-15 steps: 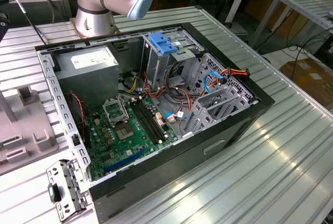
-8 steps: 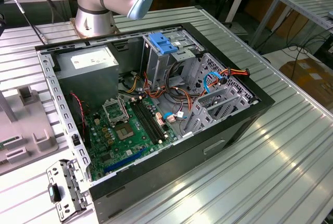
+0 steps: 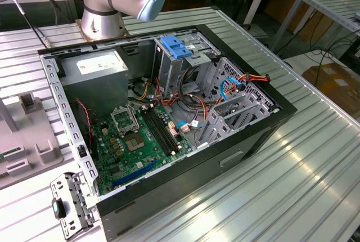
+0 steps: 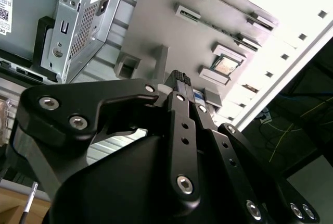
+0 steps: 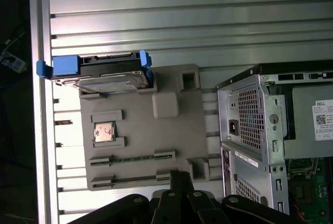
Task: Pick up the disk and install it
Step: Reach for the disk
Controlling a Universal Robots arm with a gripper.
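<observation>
Exterior view: noted open computer case on slatted metal table, motherboard exposed, blue latch atop drive cage, arm base at far side; grey fixture tray at the exterior view's left, beside case. First wrist view: found the disk, dark body, blue rails at both ends, seated at tray end farthest from gripper, well apart from it; processor chip in tray recess. Second wrist view: gripper fingers closed together, gripping nothing; tray surface beyond fingertips.
</observation>
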